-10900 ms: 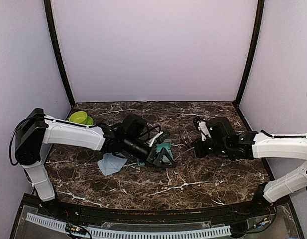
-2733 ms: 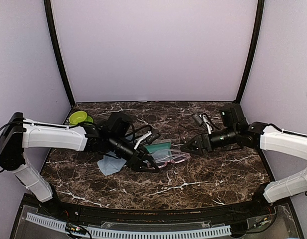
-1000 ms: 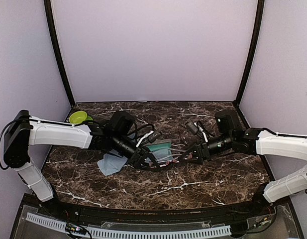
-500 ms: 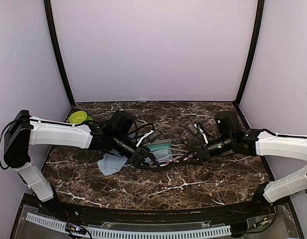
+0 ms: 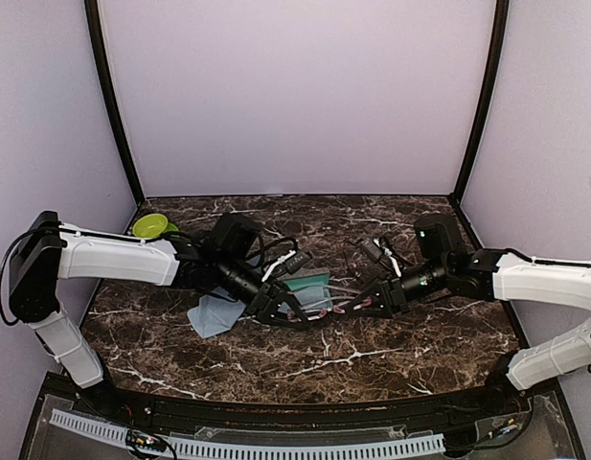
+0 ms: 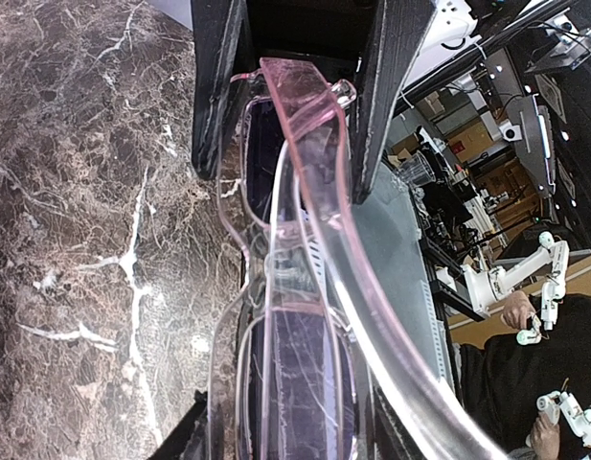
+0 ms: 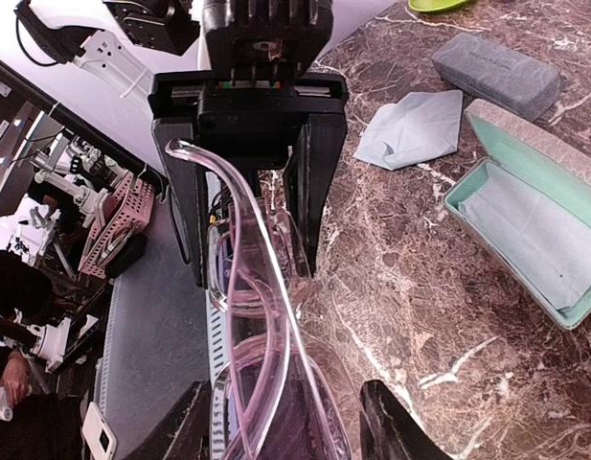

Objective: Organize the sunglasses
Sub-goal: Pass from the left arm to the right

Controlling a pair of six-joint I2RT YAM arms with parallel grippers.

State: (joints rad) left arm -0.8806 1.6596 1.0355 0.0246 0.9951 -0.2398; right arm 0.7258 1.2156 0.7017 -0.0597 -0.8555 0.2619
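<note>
- Spanning the gap between the arms, the pink sunglasses (image 5: 326, 307) are held over the table (image 5: 372, 369); their long axis runs side to side; one pair is in sight, and no dark pair can be made out
- left gripper (image 5: 287, 310) clamps their left end; right gripper (image 5: 360, 307) brackets the right end narrowly, though whether it pinches I cannot tell; both arms are equally near
- two cloths: a loose cloth (image 7: 410, 129); a second cloth (image 7: 534, 235) inside the open case (image 7: 539, 134)
- two cases, counting the closed grey case (image 7: 496, 62); one green bowl (image 5: 151, 226) farthest
</note>
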